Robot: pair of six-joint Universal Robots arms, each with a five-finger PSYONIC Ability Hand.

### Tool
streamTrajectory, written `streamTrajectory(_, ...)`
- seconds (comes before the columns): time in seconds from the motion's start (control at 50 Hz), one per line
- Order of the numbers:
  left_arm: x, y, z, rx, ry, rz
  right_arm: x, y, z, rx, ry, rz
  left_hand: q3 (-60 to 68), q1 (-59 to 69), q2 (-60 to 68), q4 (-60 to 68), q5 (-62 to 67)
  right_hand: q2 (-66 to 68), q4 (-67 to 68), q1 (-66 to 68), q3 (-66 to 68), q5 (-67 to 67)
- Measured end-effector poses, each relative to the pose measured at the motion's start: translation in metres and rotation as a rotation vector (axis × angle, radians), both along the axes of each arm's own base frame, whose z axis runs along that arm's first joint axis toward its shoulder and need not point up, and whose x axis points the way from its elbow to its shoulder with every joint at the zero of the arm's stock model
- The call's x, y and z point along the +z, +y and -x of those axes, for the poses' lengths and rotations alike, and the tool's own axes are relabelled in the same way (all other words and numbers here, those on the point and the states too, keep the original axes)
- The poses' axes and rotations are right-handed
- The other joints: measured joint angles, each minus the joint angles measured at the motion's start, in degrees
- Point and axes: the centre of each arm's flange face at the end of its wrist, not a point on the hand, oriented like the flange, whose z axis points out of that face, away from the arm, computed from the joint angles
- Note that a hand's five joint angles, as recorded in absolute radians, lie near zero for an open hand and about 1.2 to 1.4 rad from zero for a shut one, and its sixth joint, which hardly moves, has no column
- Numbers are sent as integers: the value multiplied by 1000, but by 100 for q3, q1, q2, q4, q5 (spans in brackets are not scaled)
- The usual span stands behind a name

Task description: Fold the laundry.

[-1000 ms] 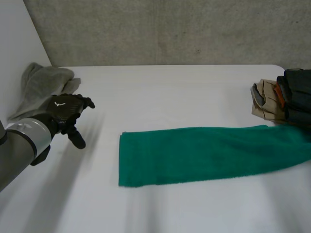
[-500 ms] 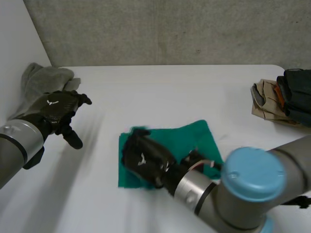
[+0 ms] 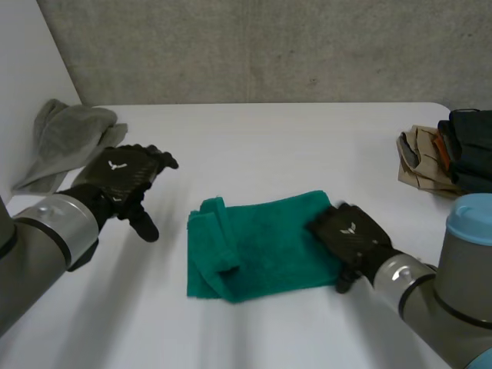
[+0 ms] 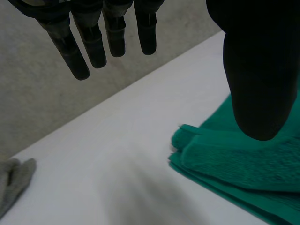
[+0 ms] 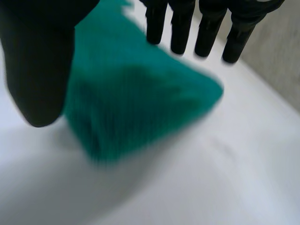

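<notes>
Green towel (image 3: pixel 261 246) lies folded on white table (image 3: pixel 292 146), its left end bunched. Right hand (image 3: pixel 350 234) at towel's right edge, fingers straight, released. Left hand (image 3: pixel 123 181) apart, left of towel, fingers extended, grasping nothing. White emblem (image 3: pixel 117 164) on each hand's back, no legible lettering.

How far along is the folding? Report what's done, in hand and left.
Done: the green towel lies folded over itself, its layers uneven at one end. In hand: the right hand is open at its other end; the left hand hovers open beside it, holding nothing. Left: tidying that fold, and the crumpled grey cloth.
</notes>
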Motion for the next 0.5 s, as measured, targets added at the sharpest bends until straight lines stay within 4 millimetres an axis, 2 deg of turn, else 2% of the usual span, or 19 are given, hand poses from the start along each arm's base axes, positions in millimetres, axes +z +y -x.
streamTrajectory(0.04, -4, 4, 5, -22, -1, -15, -9, -7, 10, -26, 39, -8, -121, -198, -89, -89, -85, 1488, 1540, 1547, 1475, 1512)
streamTrajectory(0.08, -7, 10, 11, -55, 4, -25, -12, -12, 15, -38, 51, 5, -141, -250, -130, -130, -102, 1947, 1977, 1907, 1913, 1939)
streamTrajectory(0.1, -7, 10, 11, -55, 4, -25, -12, -12, 15, -38, 51, 5, -141, -250, -130, -130, -102, 1947, 1977, 1907, 1913, 1939)
streamTrajectory(0.16, -12, 30, 33, -162, 27, -26, -5, -19, 16, -50, 26, 67, -141, -250, -134, -131, -102, 1337, 1404, 1302, 1330, 1290)
streamTrajectory(0.22, -14, 44, 52, -237, 48, 1, 6, -18, 12, -46, -16, 98, -141, -250, -134, -131, -101, 1069, 1147, 1096, 1083, 986)
streamTrajectory(0.26, -15, 45, 54, -245, 51, 6, 7, -18, 12, -44, -22, 101, -141, -250, -134, -131, -101, 1069, 1144, 1096, 1082, 972)
streamTrajectory(0.28, -18, 52, 70, -280, 63, 36, 12, -13, 8, -32, -53, 106, -141, -250, -134, -131, -102, 1069, 1143, 1097, 1082, 949)
streamTrajectory(0.38, -33, 50, 93, -267, 36, 64, 12, -3, 1, -3, -80, 94, -141, -250, -134, -131, -102, 1075, 1151, 1100, 1088, 990)
streamTrajectory(0.5, -69, 37, 105, -213, -102, 36, 6, 3, -3, 11, -78, 83, -141, -250, -134, -131, -102, 1370, 1458, 1354, 1399, 1418)
